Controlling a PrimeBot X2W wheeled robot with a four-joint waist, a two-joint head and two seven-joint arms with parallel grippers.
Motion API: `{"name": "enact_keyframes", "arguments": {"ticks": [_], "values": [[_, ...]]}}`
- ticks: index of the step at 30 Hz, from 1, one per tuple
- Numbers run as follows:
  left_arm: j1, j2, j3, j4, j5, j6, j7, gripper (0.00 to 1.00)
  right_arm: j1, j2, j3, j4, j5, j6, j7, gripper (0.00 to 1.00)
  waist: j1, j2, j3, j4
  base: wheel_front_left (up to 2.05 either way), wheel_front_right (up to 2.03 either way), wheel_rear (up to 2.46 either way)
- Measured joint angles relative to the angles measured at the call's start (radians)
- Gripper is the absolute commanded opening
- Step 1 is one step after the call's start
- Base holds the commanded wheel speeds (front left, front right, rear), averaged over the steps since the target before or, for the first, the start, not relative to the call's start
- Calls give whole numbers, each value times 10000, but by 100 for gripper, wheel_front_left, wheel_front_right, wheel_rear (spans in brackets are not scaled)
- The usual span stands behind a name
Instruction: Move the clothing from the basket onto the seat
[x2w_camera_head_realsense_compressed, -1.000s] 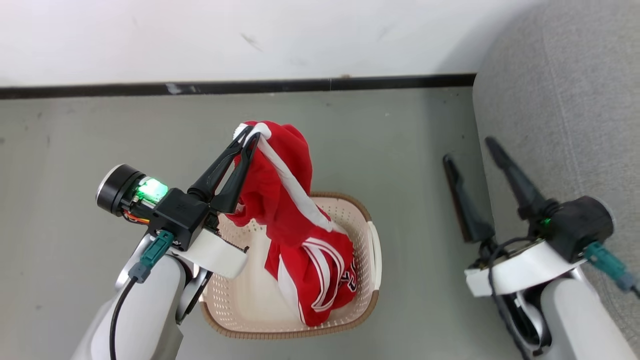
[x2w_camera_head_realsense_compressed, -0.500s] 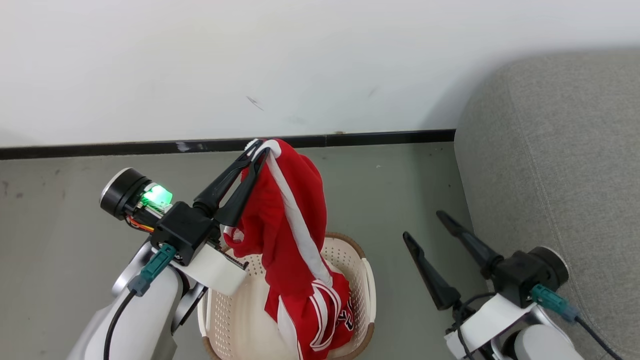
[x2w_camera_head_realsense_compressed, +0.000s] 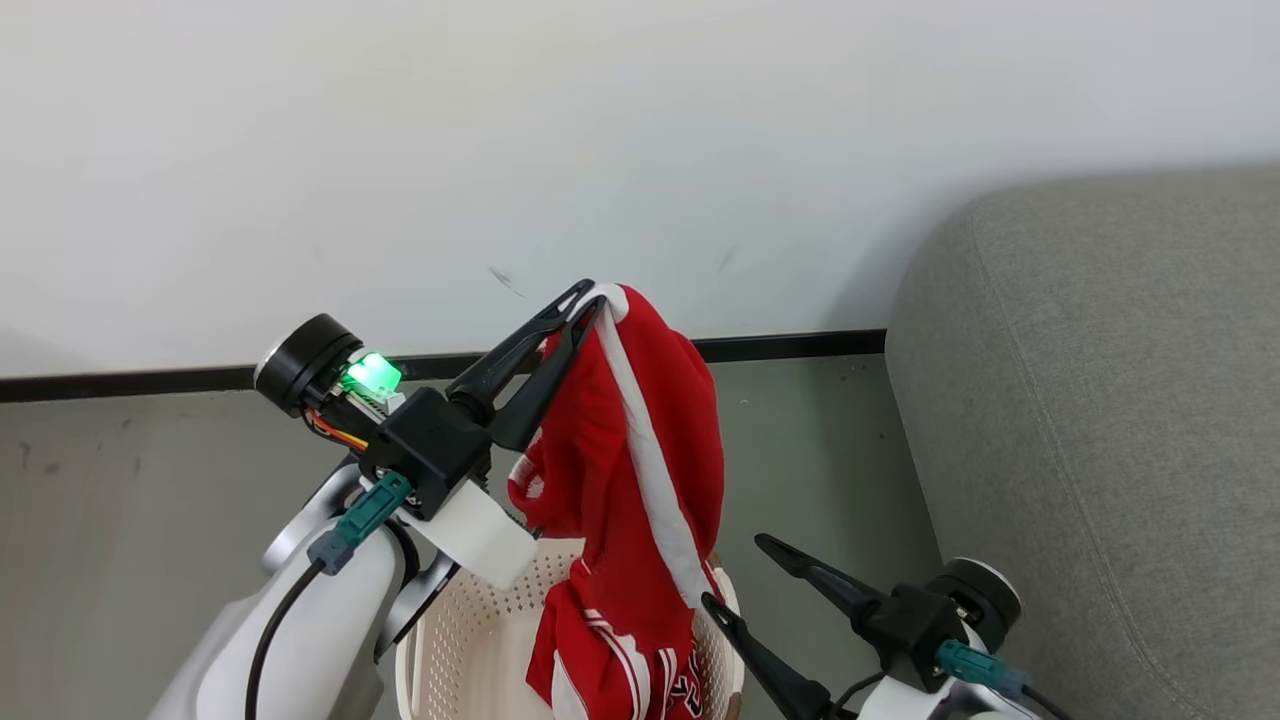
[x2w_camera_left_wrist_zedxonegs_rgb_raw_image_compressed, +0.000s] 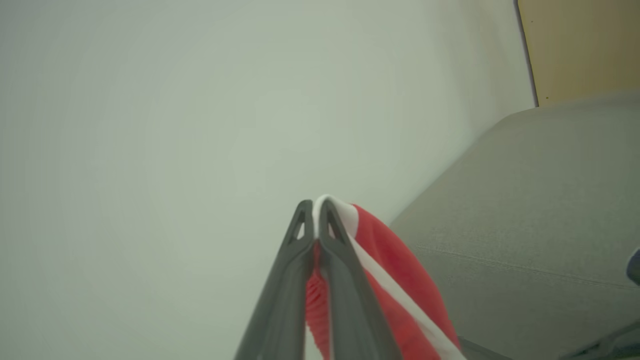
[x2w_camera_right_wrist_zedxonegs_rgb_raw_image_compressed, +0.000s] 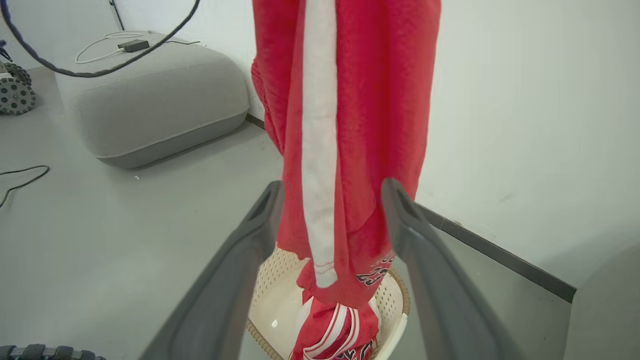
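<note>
grey floor (x2w_camera_head_realsense_compressed: 120, 520), cream basket (x2w_camera_head_realsense_compressed: 460, 650) standing on it, grey sofa (x2w_camera_head_realsense_compressed: 1100, 400) near its right

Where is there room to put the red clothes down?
The grey sofa top is bare, from its rounded edge up to the white wall. The floor strip between sofa and basket is bare too. It is crowded over the basket: clothing hangs from the shut left gripper, with the open right gripper beside it.

White wall (x2w_camera_head_realsense_compressed: 400, 150) filled the top of the head view, black skirting (x2w_camera_head_realsense_compressed: 120, 382) beneath, grey floor (x2w_camera_head_realsense_compressed: 120, 520) lower left. Grey sofa (x2w_camera_head_realsense_compressed: 1100, 400) at right. Upper left of the right wrist view, a grey pouf (x2w_camera_right_wrist_zedxonegs_rgb_raw_image_compressed: 150, 115) sat on the floor, dark adapter (x2w_camera_right_wrist_zedxonegs_rgb_raw_image_compressed: 133, 45) on top.
</note>
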Motion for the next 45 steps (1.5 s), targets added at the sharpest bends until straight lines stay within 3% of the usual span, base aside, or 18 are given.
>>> {"name": "enact_keyframes", "arguments": {"ticks": [8,13,23,27,28,29,30,38,45], "values": [[-205,-88,-324,-221,-314,-75,435,0,-825,-15,865,686,-222,0,29,100,0,0,-360,-57,0,0,0],[-314,-245,-594,-431,-384,-75,704,0,-1214,44,803,1141,-591,0,67,100,0,0,-502,-40,0,0,0],[-451,-301,-869,-650,-531,-77,1068,0,-1818,1014,913,2150,-685,0,65,100,0,0,-645,111,0,0,0],[-496,-316,-943,-702,-604,-77,1218,0,-2102,1103,867,2554,-715,0,65,100,0,0,-685,189,0,0,0],[-510,-334,-965,-719,-621,-77,1220,0,-2136,1106,869,2696,-731,0,63,57,0,0,-694,210,0,0,0],[-511,-343,-978,-738,-635,-77,1221,0,-2172,1110,859,2805,-765,0,63,35,0,0,-705,230,0,0,0],[-511,-349,-993,-744,-681,-77,1231,0,-2220,1108,832,2901,-840,0,63,0,0,0,-715,248,0,0,0],[-385,-332,-771,-704,-1022,-69,1315,0,-2264,1156,474,3308,-888,0,52,0,0,0,-798,286,0,0,0],[321,-280,-360,-320,-1417,196,1304,0,-2197,1172,-190,3058,-706,2,52,0,0,0,-830,131,0,0,0]]}}
